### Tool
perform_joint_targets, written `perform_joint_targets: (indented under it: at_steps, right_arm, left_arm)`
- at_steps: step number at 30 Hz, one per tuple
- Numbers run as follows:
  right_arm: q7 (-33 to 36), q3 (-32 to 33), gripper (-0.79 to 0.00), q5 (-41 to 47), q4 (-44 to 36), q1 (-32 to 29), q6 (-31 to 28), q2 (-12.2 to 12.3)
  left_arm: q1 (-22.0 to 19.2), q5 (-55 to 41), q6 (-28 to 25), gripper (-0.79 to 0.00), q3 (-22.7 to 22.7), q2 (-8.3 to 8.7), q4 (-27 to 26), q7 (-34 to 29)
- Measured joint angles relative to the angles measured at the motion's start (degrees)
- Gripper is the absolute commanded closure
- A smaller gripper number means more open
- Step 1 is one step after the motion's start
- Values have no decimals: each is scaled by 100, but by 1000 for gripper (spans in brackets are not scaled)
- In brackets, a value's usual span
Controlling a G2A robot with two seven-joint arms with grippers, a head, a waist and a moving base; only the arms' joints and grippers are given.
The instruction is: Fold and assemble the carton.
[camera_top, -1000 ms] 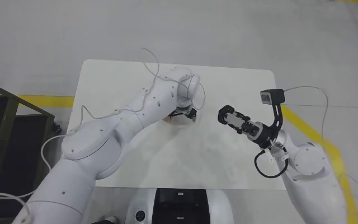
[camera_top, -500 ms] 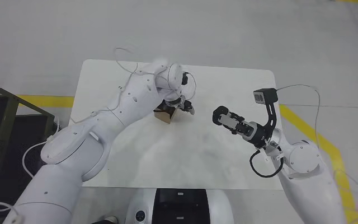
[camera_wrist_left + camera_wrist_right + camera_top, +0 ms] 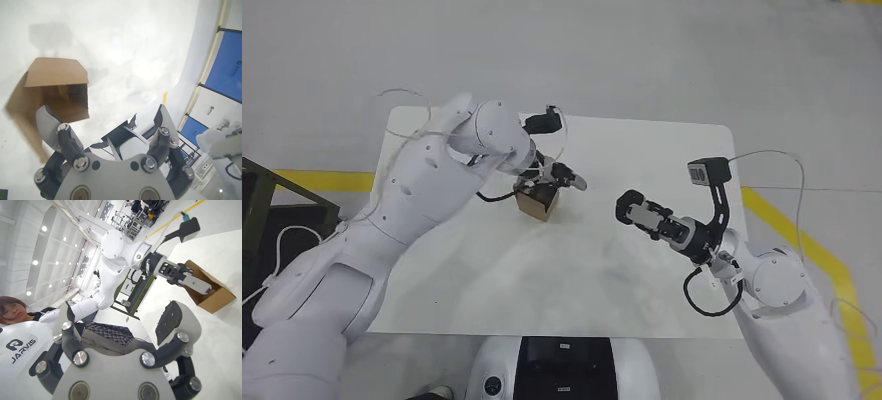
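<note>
A small brown carton (image 3: 535, 205) stands on the white table (image 3: 542, 290), left of centre, its top open and one flap raised. My left gripper (image 3: 564, 178) hovers at the carton's far right corner, open. In the left wrist view the carton (image 3: 56, 89) lies beside the left gripper (image 3: 102, 113), with one finger (image 3: 45, 117) overlapping its open mouth. The right wrist view shows the left gripper (image 3: 198, 286) with a finger dipping over the carton (image 3: 221, 298). My right gripper (image 3: 630, 208) stands open and empty a short way right of the carton; its own view shows the right gripper (image 3: 117, 317).
A dark green cart (image 3: 272, 230) stands off the table's left edge. A yellow floor line (image 3: 802, 240) runs past the right side. Bare tabletop lies in front of the carton and between the two grippers.
The left arm has swung back and to the left, uncovering the carton. The right gripper has edged left toward the carton. The carton has stayed in place.
</note>
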Motion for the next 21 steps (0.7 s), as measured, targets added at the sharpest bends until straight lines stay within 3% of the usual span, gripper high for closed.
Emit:
perform_joint_targets:
  at_steps: [4, 11, 15, 21]
  right_arm:
    - [-10, -47, -785, -3, 17, 35, -5, -3]
    - [3, -83, -785, -40, 37, 57, -4, 0]
    - [51, -116, -785, -70, 52, 63, -2, 3]
    - [138, -184, -785, -119, 101, 124, -23, 6]
  left_arm:
    - [335, -406, 87, -785, -587, 347, -705, 88]
    - [982, -760, 164, -785, -1829, 731, -1489, 172]
    - [1309, -348, 141, -785, -2303, 928, -1619, 141]
    - [1674, -204, 176, -785, -2952, 1153, -1379, 185]
